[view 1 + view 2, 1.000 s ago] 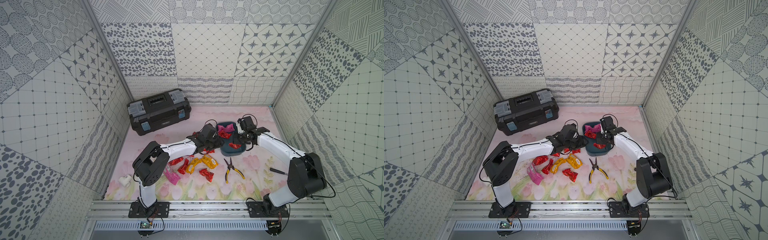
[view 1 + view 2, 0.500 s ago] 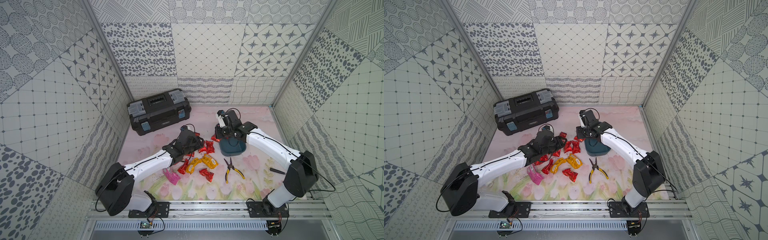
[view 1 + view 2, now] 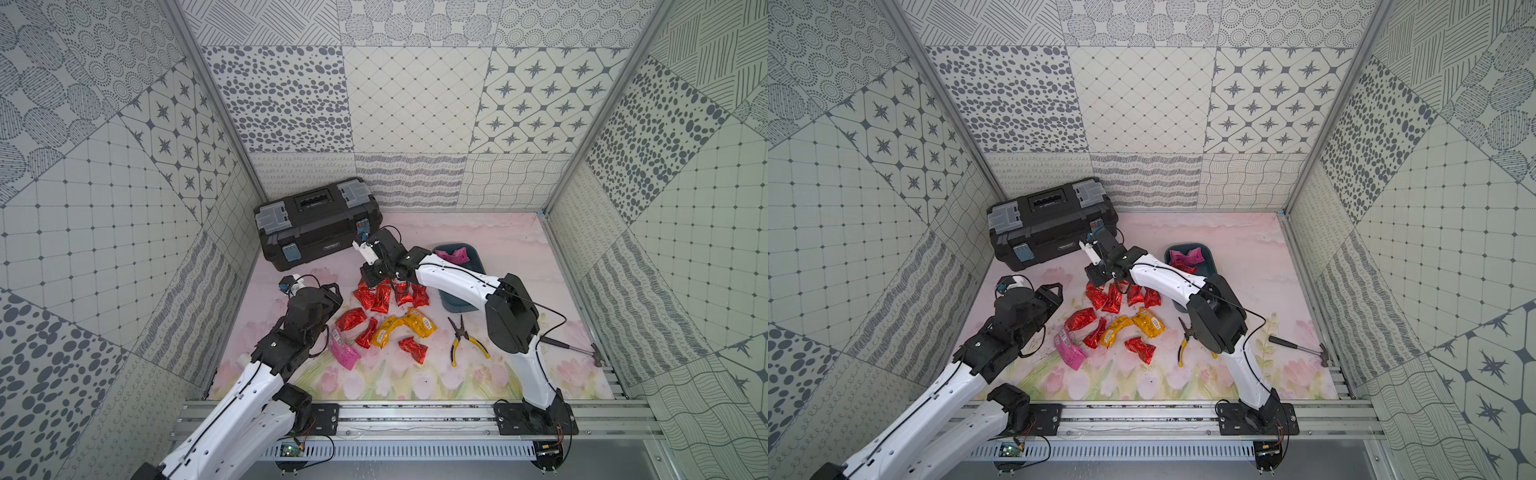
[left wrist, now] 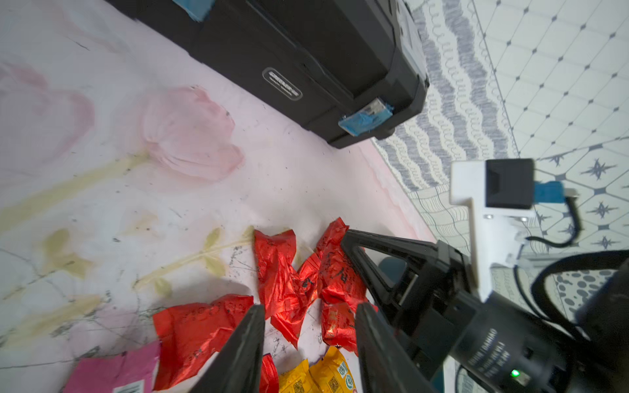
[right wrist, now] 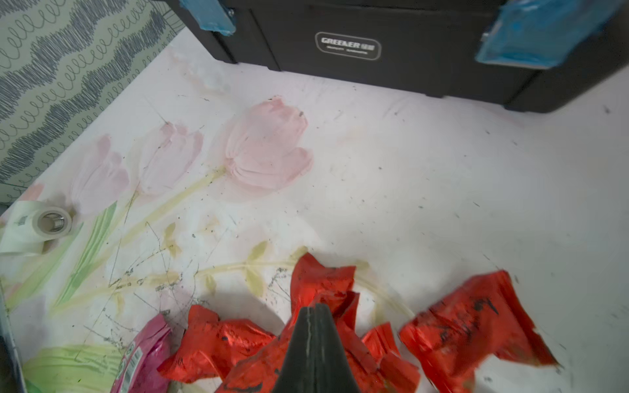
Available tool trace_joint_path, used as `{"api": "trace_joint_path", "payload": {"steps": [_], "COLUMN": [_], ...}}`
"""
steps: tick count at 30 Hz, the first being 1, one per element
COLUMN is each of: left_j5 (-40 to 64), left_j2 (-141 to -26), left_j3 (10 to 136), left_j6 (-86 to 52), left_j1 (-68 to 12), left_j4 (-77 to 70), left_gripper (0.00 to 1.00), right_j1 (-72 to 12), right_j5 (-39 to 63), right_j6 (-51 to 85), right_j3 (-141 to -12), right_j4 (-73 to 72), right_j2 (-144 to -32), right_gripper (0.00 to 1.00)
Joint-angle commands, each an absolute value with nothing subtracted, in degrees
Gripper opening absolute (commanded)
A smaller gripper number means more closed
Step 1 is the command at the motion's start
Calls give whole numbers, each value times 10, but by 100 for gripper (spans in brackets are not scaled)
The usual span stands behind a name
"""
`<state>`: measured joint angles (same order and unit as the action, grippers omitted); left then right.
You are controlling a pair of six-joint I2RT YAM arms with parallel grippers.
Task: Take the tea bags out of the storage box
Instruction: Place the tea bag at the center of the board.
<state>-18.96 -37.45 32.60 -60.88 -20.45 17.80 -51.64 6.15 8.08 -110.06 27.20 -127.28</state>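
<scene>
Unloading, late stage: the left gripper (image 4: 308,308), jaws apart and empty, hovers beside the crinkly foil tea bags (image 3: 349,319) (red, yellow-orange, one pink) already lying on the tulip-printed mat (image 3: 519,270). The right gripper (image 5: 315,308), jaws pressed together, rests its tip at a red packet (image 5: 323,282); whether foil is pinched cannot be told. The dark blue-grey rounded plastic storage box (image 3: 455,302) still holds pink bags (image 3: 1185,255) and a red sliver (image 3: 1182,268), so most are out and a few remain
</scene>
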Motion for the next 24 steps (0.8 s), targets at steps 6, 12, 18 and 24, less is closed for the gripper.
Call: {"api": "trace_joint_path", "payload": {"steps": [6,12,18,24], "left_j5": [-285,-284,-253,-184], "left_j2": [-243,-227,-248,-304], "left_j3": [320,325,333,355], "left_j6": [-603,-600,-588,-546], "left_j1": [-182,-182,-182,-182], "left_j4": [366,380,353,298], "left_gripper": [46,46,46,47], "right_j1": [-560,-564,-564,-553], "right_j5": [67,74,80,65], "right_j6": [38,49,63,69], "right_j3": [-1301,-1424,-1440,-1363], "right_j4": [282,339,352,360], "right_j2": [-1427,-1516,-1518,-1407], "right_gripper": [0,0,21,37]}}
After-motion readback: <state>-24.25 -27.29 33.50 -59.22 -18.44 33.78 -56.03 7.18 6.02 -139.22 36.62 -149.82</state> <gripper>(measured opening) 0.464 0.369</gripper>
